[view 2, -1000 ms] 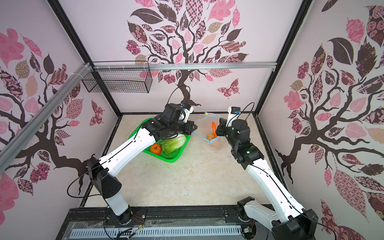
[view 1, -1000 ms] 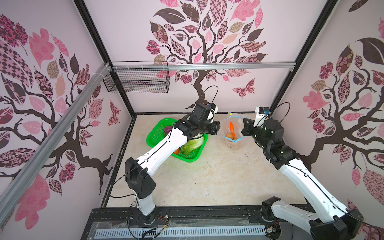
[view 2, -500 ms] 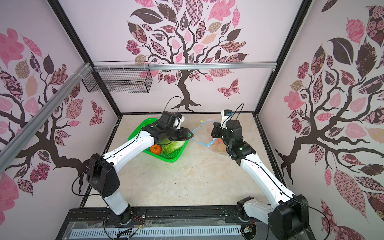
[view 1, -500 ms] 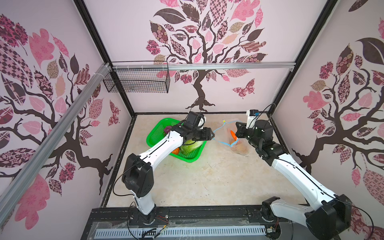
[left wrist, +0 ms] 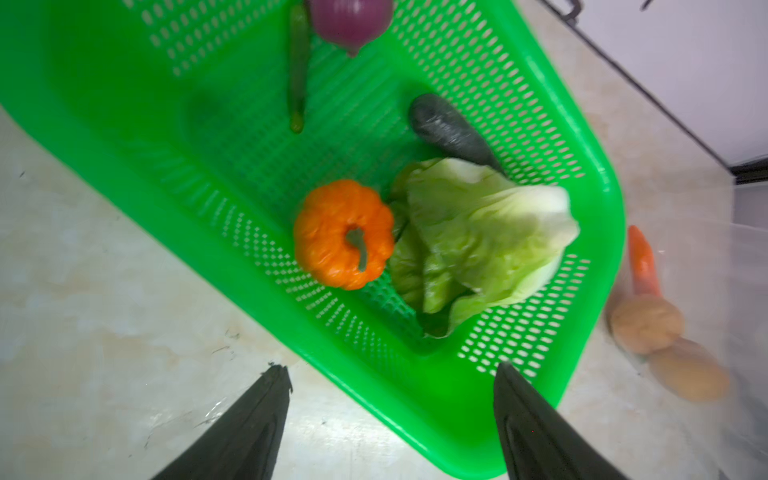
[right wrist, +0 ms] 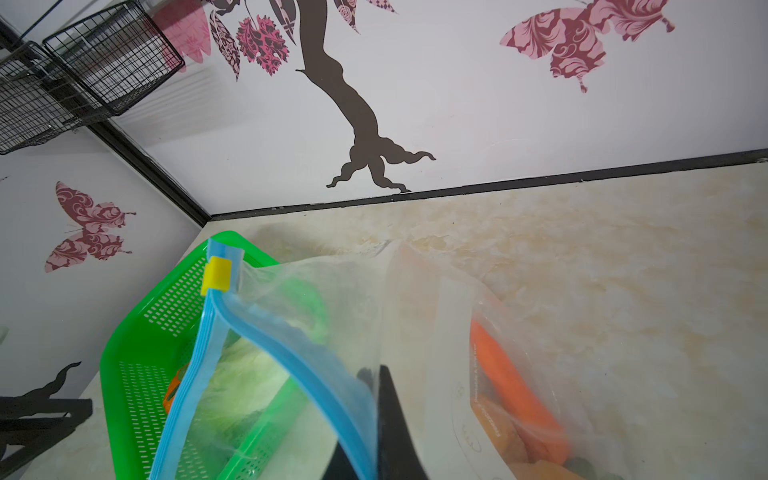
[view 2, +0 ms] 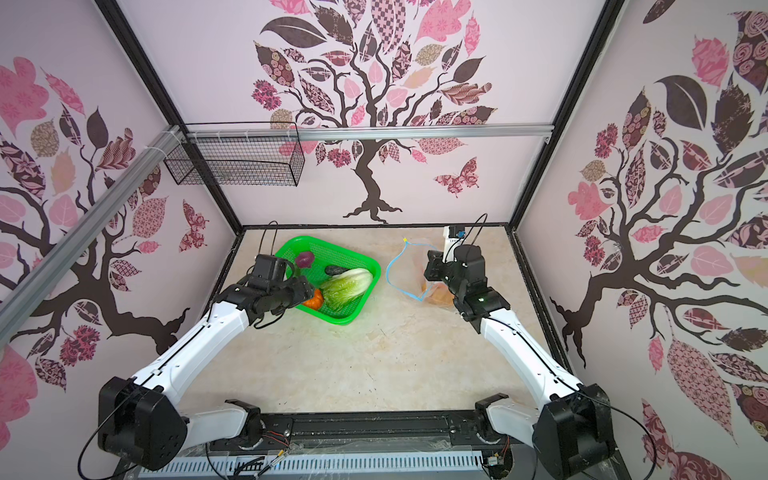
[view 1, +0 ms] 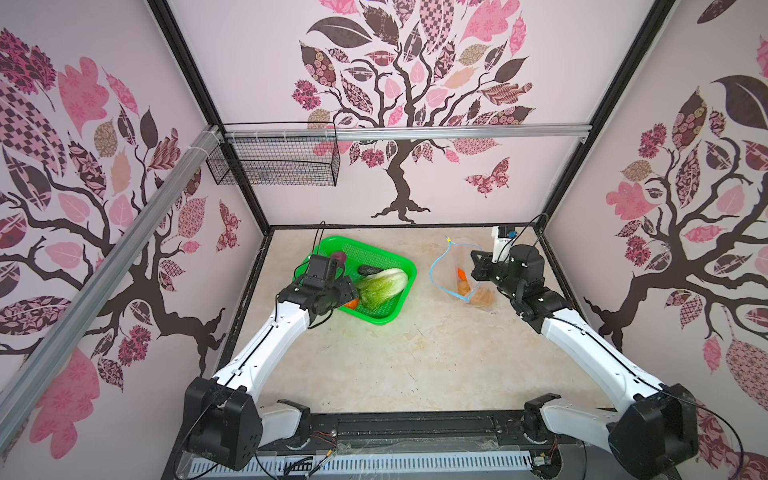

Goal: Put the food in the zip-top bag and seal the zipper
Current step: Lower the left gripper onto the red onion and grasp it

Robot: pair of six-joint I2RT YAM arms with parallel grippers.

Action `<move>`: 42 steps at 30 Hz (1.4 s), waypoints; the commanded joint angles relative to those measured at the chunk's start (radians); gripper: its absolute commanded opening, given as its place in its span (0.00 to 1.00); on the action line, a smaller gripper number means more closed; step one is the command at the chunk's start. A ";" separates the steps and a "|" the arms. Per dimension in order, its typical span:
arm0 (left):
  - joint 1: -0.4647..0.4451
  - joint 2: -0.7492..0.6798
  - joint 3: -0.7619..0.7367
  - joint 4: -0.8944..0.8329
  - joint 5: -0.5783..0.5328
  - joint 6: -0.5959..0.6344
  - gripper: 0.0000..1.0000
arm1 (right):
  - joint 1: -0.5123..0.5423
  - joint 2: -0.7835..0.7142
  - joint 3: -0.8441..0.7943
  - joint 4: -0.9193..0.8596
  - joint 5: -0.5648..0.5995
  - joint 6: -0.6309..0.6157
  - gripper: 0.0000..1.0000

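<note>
Zip-top bag (right wrist: 415,316): held at its mouth edge by the right tool (right wrist: 372,376), whose jaws are closed on the blue zipper (right wrist: 291,357) strip. The mouth gapes open, and the blue strip loops away from this tool to the yellow tab (right wrist: 217,272) at its far end. Below the right tool, the bag's lower part rests on the counter (view 1: 415,353) and contains the carrot (view 1: 461,273) and two potatoes (left wrist: 646,326). The left tool (left wrist: 390,368) has its jaws wide apart with nothing between them, poised above the near rim of the green basket (view 1: 409,266). Directly ahead of its fingertips (left wrist: 266,399) lies the pumpkin (left wrist: 343,235), just beside the cabbage (left wrist: 478,232). Beyond these lie the dark elongated piece (left wrist: 449,129), a slim green pod (left wrist: 297,70) and the onion (left wrist: 351,16)
</note>
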 commanded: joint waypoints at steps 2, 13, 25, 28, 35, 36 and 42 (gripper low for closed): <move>0.020 -0.023 -0.110 0.098 -0.071 -0.138 0.80 | -0.002 0.015 0.008 0.020 -0.013 0.004 0.00; 0.034 0.130 -0.084 0.291 -0.127 -0.205 0.77 | -0.002 -0.017 -0.003 0.020 0.013 -0.014 0.00; 0.043 0.213 -0.069 0.286 -0.131 -0.096 0.38 | -0.002 -0.032 -0.009 0.022 0.027 -0.025 0.00; 0.047 0.230 -0.029 0.257 -0.094 -0.010 0.33 | -0.002 -0.035 -0.009 0.022 0.037 -0.030 0.00; 0.051 0.291 0.105 0.101 -0.040 0.245 0.18 | -0.002 -0.041 -0.011 0.022 0.052 -0.036 0.00; 0.050 0.295 0.115 0.089 -0.029 0.283 0.18 | -0.002 -0.042 -0.011 0.024 0.053 -0.036 0.00; 0.052 0.294 0.121 0.051 -0.066 0.434 0.18 | -0.003 -0.040 -0.012 0.025 0.052 -0.036 0.00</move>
